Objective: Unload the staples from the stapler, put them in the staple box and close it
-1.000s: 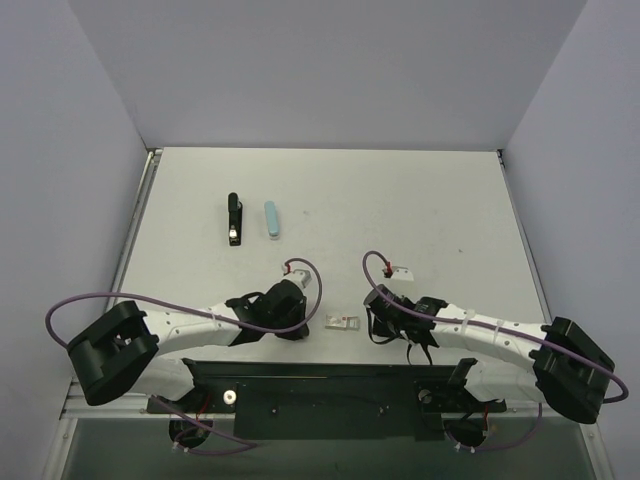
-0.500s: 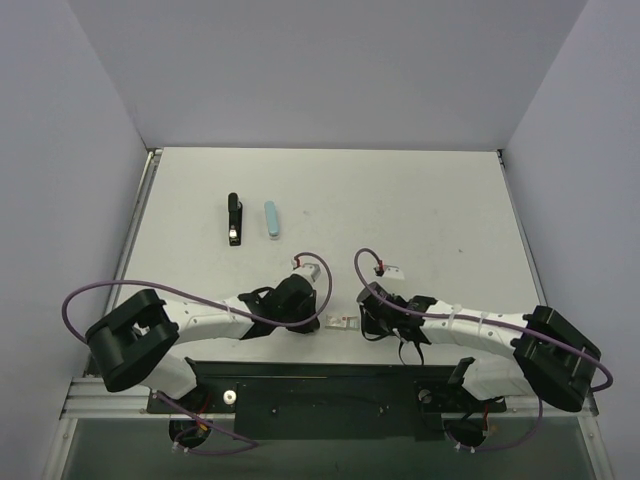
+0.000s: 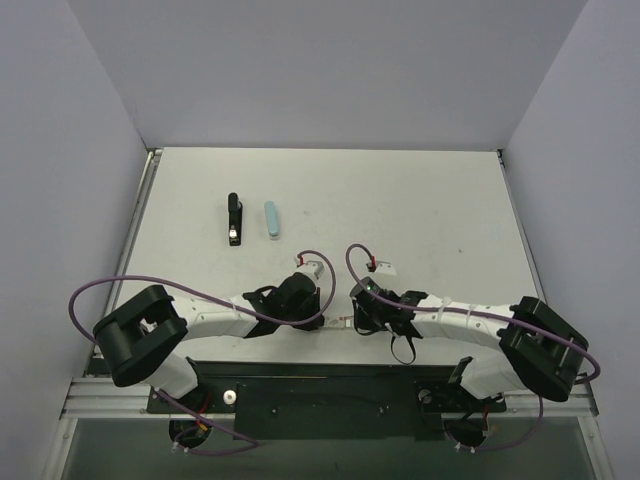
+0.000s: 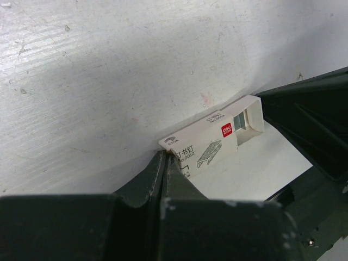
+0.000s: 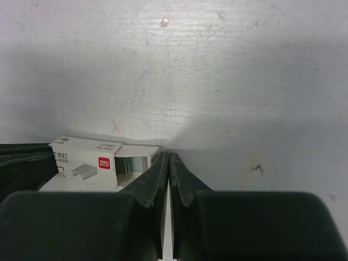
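Both arms have swung inward. The left tool, fingers pressed together on nothing, now touches one end of the staple box. The right tool, likewise closed and empty, meets its open drawer end. The stapler lies well apart on the far counter, just beside its black bar. They are probably pushing the drawer shut, which would be a late step.

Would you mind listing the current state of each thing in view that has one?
stapler: lying flat, far from both grippers
black bar: beside the stapler, apart from it
staple box: lying flat, inner tray slid partly out
left gripper: shut, tips at the box's closed end
right gripper: shut, tips at the tray end
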Controlling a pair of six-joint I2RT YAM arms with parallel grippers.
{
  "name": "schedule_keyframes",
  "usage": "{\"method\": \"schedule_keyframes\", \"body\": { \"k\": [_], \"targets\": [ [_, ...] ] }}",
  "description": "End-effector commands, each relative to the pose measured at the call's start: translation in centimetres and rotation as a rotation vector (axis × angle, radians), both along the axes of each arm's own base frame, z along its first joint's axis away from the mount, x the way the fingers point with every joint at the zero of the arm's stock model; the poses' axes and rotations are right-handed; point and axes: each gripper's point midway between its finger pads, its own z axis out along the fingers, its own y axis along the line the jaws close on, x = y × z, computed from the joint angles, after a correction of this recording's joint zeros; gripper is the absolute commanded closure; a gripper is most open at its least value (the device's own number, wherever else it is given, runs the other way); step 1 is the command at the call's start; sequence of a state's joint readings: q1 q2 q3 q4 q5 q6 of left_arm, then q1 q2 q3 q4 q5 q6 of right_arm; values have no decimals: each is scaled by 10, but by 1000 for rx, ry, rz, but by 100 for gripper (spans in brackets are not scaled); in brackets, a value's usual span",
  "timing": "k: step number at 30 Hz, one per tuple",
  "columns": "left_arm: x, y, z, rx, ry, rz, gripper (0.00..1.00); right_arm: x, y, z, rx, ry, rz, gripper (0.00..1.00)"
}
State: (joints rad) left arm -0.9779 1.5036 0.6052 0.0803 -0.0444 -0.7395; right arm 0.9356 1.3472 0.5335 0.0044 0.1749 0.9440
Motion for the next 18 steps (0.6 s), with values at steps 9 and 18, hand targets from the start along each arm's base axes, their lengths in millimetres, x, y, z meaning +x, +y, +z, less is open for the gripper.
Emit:
{"method": "schedule_keyframes", "body": {
  "k": [9, 18],
  "targets": [
    [-12, 10, -18, 77, 27, -8, 100, -2, 17, -3, -9, 39, 34, 100],
    [-14, 0, -14, 63, 23, -13, 100, -2, 37, -1, 29, 36, 67, 100]
  ]
}}
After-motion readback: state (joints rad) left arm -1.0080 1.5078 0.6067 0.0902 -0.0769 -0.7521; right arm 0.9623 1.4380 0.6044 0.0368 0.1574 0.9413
